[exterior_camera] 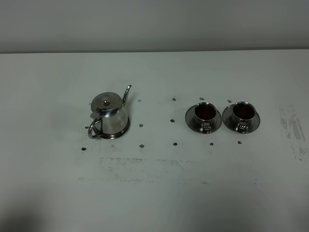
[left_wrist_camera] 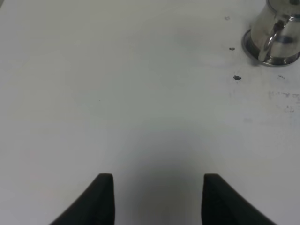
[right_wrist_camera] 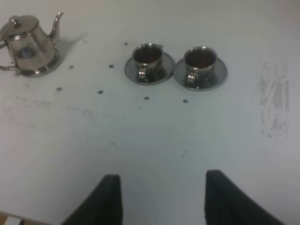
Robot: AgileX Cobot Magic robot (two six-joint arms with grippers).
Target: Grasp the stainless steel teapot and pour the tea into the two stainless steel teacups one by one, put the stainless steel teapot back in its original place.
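A: Soft, dim, even light is falling on the table [exterior_camera: 154,193]; a dark patch is showing at its near-left corner.

B: The teapot [exterior_camera: 110,116] is throwing only faint shadow. Wrist views are looking grainy and slightly blurred.

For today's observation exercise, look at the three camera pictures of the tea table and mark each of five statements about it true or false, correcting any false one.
1. The teapot stands on the steel disc. True.
2. Both cups hold dark tea. True: the left cup and the right cup each show reddish-brown liquid.
3. The left gripper is closed on the teapot's handle. False: its jaws stand apart over bare table, away from the pot.
4. The cups sit directly on the table. False: each rests on its own saucer.
5. The teapot's lid is off. False: the knobbed lid is on the pot.
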